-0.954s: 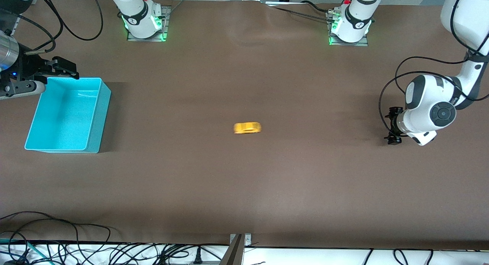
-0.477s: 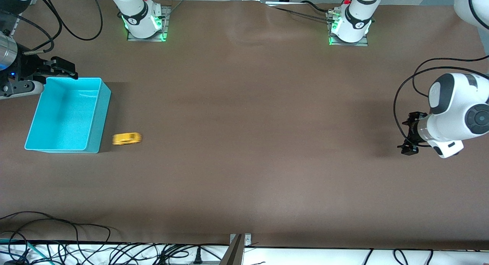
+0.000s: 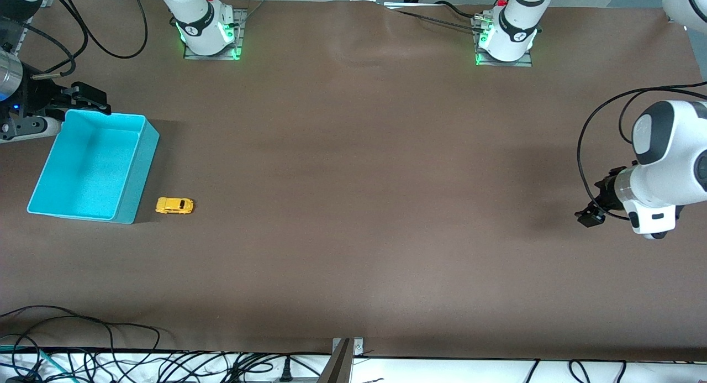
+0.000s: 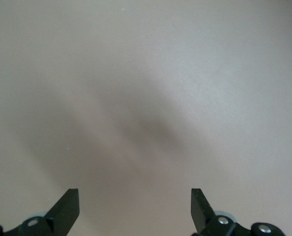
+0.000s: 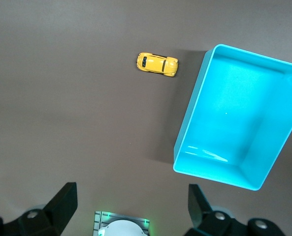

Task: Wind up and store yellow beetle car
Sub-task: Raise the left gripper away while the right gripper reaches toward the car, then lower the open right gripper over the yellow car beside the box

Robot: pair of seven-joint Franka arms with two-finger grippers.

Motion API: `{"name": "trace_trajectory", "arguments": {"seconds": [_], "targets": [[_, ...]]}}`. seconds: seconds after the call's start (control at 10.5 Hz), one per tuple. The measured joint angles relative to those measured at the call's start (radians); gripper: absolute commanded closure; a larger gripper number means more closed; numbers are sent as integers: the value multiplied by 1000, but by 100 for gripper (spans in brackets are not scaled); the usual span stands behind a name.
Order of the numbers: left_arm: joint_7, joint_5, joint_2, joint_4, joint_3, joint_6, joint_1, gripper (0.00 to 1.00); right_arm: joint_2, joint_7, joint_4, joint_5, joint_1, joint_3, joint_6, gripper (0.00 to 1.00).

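Car: the yellow beetle car sat on its wheels on the counter, just beside the turquoise bin, at about 3 o'clock from the bin's nearer corner, not touching it. It looked tiny, rounded and bright yellow with dark windows. Storing likely remained, since the bin held nothing. The right tool hovered released by the bin's 12 o'clock rim, too high for pickup. The left tool rose released over bare counter.

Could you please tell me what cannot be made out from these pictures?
- Toy car: underside and any winding part hidden by its own body, front and right wrist views.
- Right tool: arm cut off by the front view's edge.
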Motion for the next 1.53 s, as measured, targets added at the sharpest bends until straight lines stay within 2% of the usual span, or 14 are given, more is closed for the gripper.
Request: {"name": "trace_trajectory", "arguments": {"seconds": [0.19, 0.57, 0.86, 1.15, 1.34, 1.53], "targets": [[106, -56, -1, 96, 0, -94, 1, 0, 1, -2, 0, 3, 5, 9, 1, 0], [360, -64, -14, 271, -8, -350, -1, 0, 63, -20, 0, 4, 14, 31, 77, 0], [725, -64, -25, 315, -11, -376, -47, 0, 163, -109, -2, 48, 13, 31, 185, 0], [860, -47, -24, 315, -11, -376, -95, 0, 235, -401, -42, 62, -15, 45, 307, 0], [864, -46, -24, 316, -10, -376, -99, 0, 257, -628, -112, 61, -88, 119, 422, 0], [867, -45, -24, 316, -3, -376, -98, 0, 303, -809, -140, 21, -120, 157, 514, 0]]}}
